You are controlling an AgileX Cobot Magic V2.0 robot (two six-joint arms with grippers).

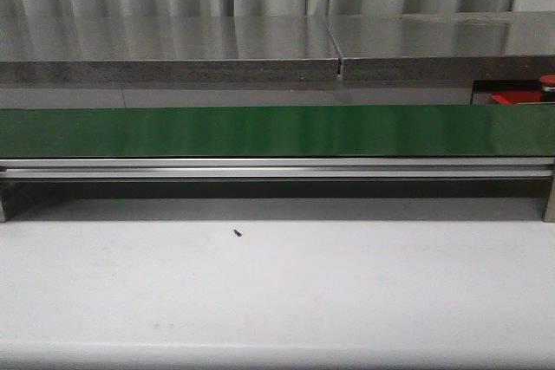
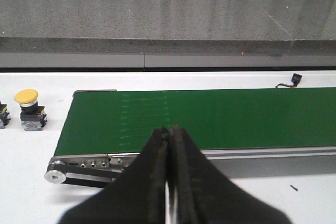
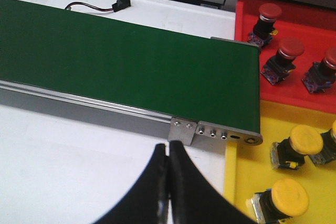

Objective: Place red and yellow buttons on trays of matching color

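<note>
Both grippers, left (image 2: 169, 182) and right (image 3: 168, 187), are pressed together, empty, parked before the green conveyor belt (image 1: 277, 132). Red buttons (image 3: 290, 50) sit in the red tray (image 3: 247, 11) upper right; yellow buttons (image 3: 305, 140) in the yellow tray (image 3: 236, 182) below. One yellow button (image 2: 27, 98) waits unsorted beside the belt's end.
</note>
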